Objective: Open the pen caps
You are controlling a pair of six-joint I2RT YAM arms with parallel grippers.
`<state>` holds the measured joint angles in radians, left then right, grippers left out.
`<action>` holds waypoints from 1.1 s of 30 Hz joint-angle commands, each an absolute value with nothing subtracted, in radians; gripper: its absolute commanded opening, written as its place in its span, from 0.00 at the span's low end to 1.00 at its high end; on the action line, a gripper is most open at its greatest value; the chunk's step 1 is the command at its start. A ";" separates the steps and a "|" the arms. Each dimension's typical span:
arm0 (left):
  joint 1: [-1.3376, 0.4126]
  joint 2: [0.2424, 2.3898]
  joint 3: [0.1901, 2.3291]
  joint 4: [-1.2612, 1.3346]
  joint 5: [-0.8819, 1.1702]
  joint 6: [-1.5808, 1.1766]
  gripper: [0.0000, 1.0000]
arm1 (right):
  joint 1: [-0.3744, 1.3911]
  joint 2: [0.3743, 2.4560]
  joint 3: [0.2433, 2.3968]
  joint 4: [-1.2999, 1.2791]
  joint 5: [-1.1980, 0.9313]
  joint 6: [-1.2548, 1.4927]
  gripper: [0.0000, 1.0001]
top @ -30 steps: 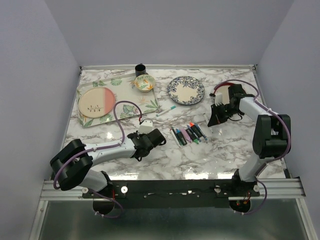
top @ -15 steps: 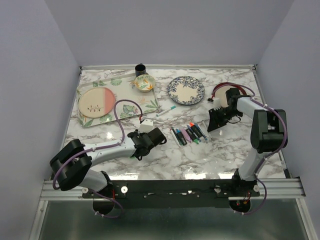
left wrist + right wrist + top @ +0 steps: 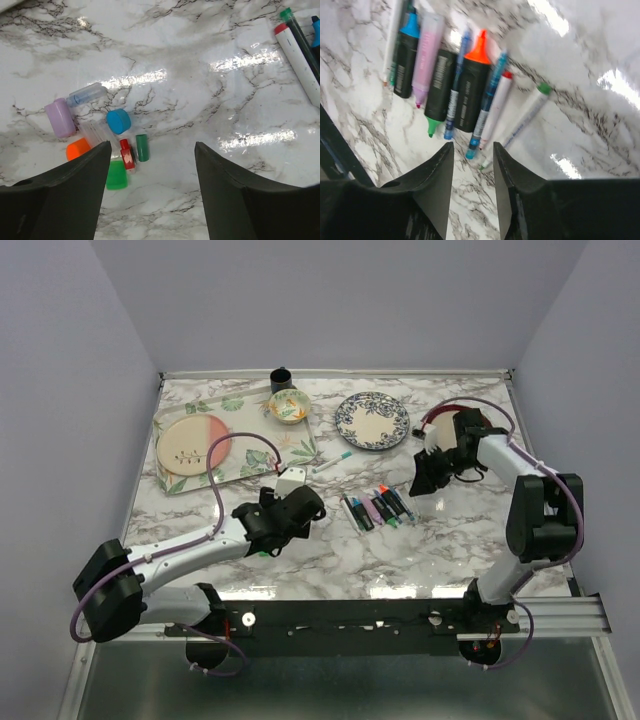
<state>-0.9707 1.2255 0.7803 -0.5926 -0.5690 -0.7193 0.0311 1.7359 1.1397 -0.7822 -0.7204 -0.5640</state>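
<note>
Loose pen caps lie in a cluster in the left wrist view: lilac (image 3: 60,117), blue (image 3: 118,121), orange (image 3: 78,148), red (image 3: 126,154), dark green (image 3: 142,147) and bright green (image 3: 116,175). My left gripper (image 3: 152,146) (image 3: 290,508) hovers open just right of them, holding nothing. The pens (image 3: 378,508) lie in a row at mid-table with bare tips: orange highlighter (image 3: 472,80), lilac one (image 3: 427,55), thin white ones (image 3: 495,107). My right gripper (image 3: 473,146) (image 3: 425,480) stands open above their tip ends, empty.
A leaf-patterned tray (image 3: 250,462) holds a pink plate (image 3: 190,445) and a small bowl (image 3: 288,405). A black cup (image 3: 281,377) stands at the back, a blue patterned plate (image 3: 372,420) to its right. One teal-ended pen (image 3: 332,461) lies by the tray's corner.
Both grippers have opened. The left arm has stretched out and its gripper has shifted slightly up the table. The right gripper has stayed near the pen row.
</note>
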 commanded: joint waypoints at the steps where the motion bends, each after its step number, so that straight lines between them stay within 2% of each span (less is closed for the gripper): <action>1: -0.957 1.148 0.825 -0.580 -0.523 -0.637 0.82 | 0.138 1.590 1.140 -0.770 -0.804 -0.812 0.46; 3: -0.939 1.102 0.830 -0.581 -0.494 -0.605 0.86 | 0.181 1.562 1.147 -0.773 -0.789 -0.929 0.50; 7: -0.876 1.002 0.825 -0.589 -0.416 -0.551 0.93 | 0.259 1.543 1.178 -0.909 -0.764 -1.433 0.63; 8: -0.855 0.980 0.828 -0.592 -0.410 -0.542 0.94 | 0.265 1.554 1.184 -0.940 -0.740 -1.674 0.70; 10: -0.839 0.918 0.839 -0.610 -0.399 -0.510 0.96 | 0.299 1.583 1.234 -0.979 -0.672 -1.849 0.75; 16: -0.824 0.775 0.879 -0.641 -0.436 -0.368 0.99 | 0.392 1.804 1.515 -1.060 -0.586 -1.830 0.77; 24: -0.822 0.627 0.772 -0.568 -0.469 -0.295 0.99 | 0.518 2.071 1.848 -1.051 -0.439 -1.639 0.77; 33: -0.784 0.629 0.749 -0.519 -0.430 -0.272 0.99 | 0.578 2.216 1.927 -0.897 -0.285 -1.503 0.64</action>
<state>-0.8047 0.6277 0.7563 -0.5606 -0.4549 -0.2985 0.5625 2.1548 1.8847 -0.9562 -0.4007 -1.5677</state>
